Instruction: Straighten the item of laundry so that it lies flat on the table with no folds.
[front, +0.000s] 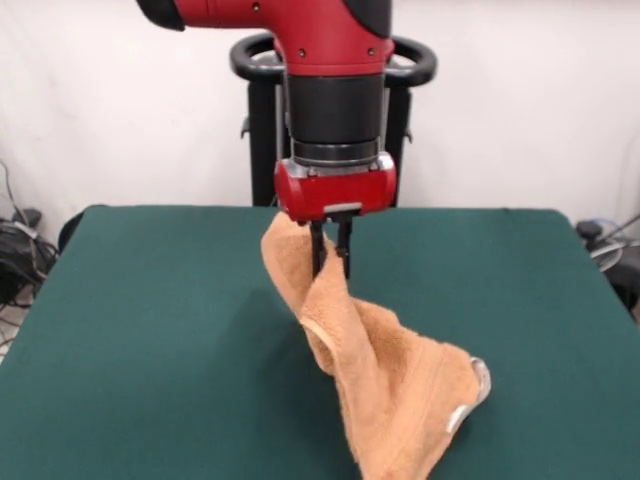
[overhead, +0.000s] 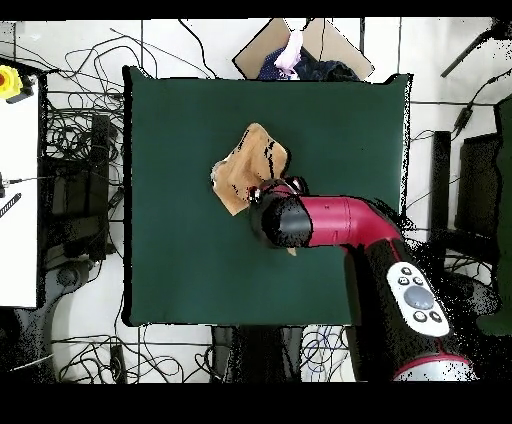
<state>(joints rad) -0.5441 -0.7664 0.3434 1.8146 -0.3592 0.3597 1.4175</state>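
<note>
- The table (front: 150, 340) is big and flat, with a soft dark green cover. Its near edge is cut off at the bottom of the front view.
- The red and black robot arm (overhead: 345, 222) comes down over the middle of the table. From above, it hides part of the towel and most of the gripper.
- Behind the table is a plain white wall (front: 520, 110). Tangled black cables (overhead: 70, 130) lie on the floor round the table.
- The orange-tan towel (front: 385, 385) is fluffy and crumpled. Its top is lifted up, twisted and folded, and its low end trails toward the table's near edge, cut off there.
- The gripper (front: 331, 262) is pinching the towel's upper part between two thin black fingers (front: 317, 255).
- A small white label (front: 470, 400) shows at the towel's lower corner.
</note>
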